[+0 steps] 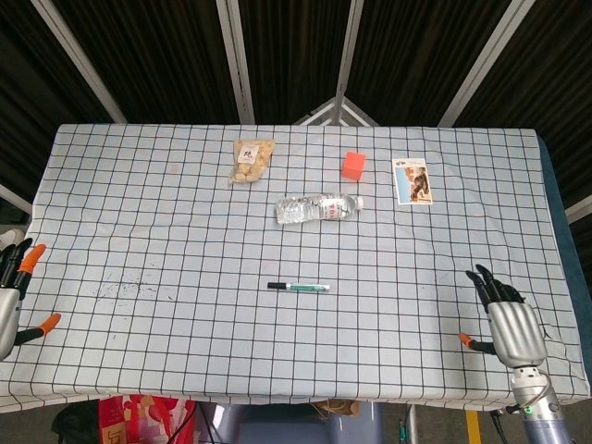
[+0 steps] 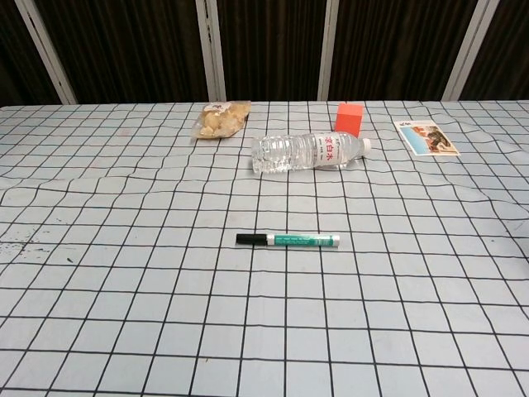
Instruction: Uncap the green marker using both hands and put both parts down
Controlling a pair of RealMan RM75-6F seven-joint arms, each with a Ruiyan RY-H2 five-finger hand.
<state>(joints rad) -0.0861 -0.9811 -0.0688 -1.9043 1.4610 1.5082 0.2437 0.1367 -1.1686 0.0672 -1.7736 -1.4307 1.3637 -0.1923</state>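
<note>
Looking down from the head camera, I have the green marker (image 1: 299, 287) lying flat near the middle of the counter (image 1: 185, 231), a little toward the near side, with its long axis running left to right. It is capped: the black cap sits on the left end, and the rest of the barrel is white with a green printed band along it (the chest camera shows this best, with the marker (image 2: 288, 240) close and sharp). Nothing touches it.

My left hand (image 1: 11, 298) shows only at the far left edge of the head view, at the near-left corner of the counter, with orange-tipped fingers (image 1: 33, 253) spread apart and holding nothing. My right hand (image 1: 507, 326) is at the near-right corner, back of the palm up, dark fingers (image 1: 485, 282) fanned apart and pointing away from me, also empty. Both hands are well apart from the marker, and neither appears in the chest view.

Beyond the marker, toward the far side, a clear water bottle (image 1: 319, 207) lies on its side with its cap pointing right. An orange block (image 1: 353, 165) stands just past it to the right. A small bag of snacks (image 1: 252, 160) lies far-left of the bottle, and a picture card (image 1: 413, 179) lies flat to the right of the block. The counter is covered by a pale cloth with a black grid.
</note>
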